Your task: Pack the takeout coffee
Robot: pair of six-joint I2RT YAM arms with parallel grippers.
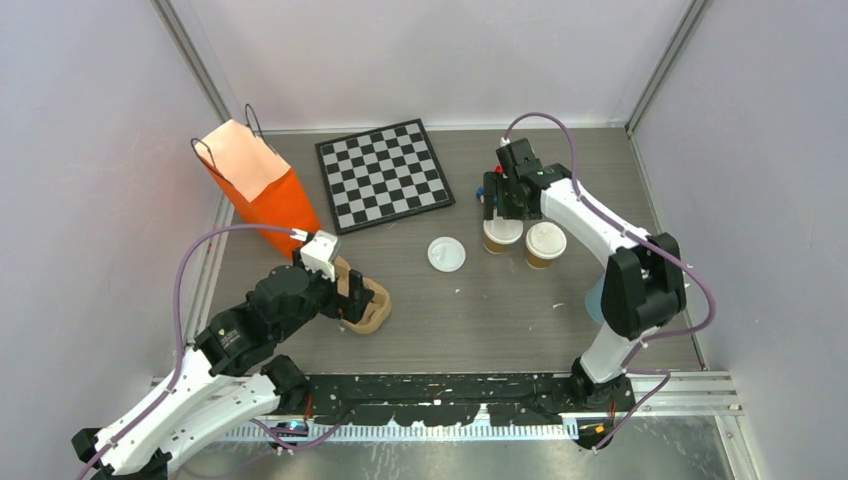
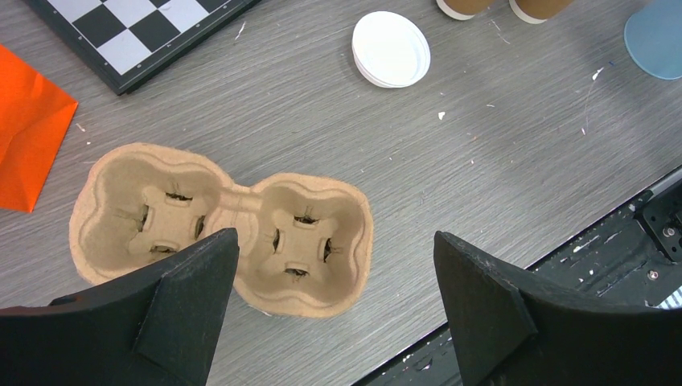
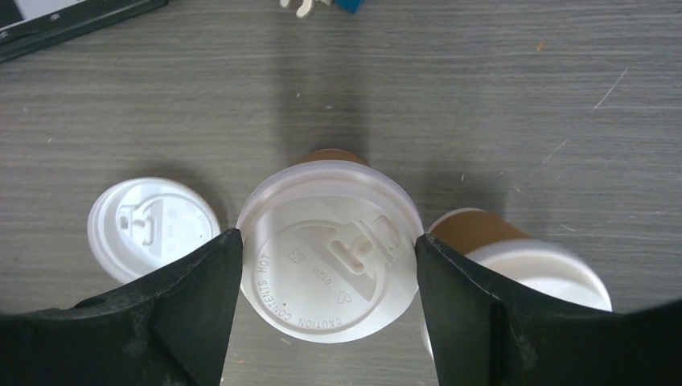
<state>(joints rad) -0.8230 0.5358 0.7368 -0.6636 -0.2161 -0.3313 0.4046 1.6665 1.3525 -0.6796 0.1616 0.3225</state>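
The left gripper [image 2: 335, 240] hangs over the tan pulp tray [image 2: 108, 181] with its fingers [image 2: 185, 310] spread wide and nothing held. The tray lies flat on the grey table [image 2: 482, 145]. One of its two wells sits in the gap between the fingers, close to one of them, and the other well lies outside that finger. Beyond these fingertips a loose white lid [image 2: 391, 48] rests on the table, well apart from the tray, with a pale blue tumbler [image 2: 655, 36] off to one side of it. Farther out, the right gripper [image 3: 326, 240] is closed on a takeout cup [image 3: 322, 265] that stands upright with its white lid on. Both fingertips sit right at the lid's rim and press against it. A second lidded cup [image 3: 523, 261] stands just outside one finger, beside the first, and the loose lid lies outside the other finger. Past the right fingertips lies the chessboard [image 1: 385, 175]. Beside it, beyond the left gripper, stands the orange paper bag [image 1: 265, 190], its mouth open.
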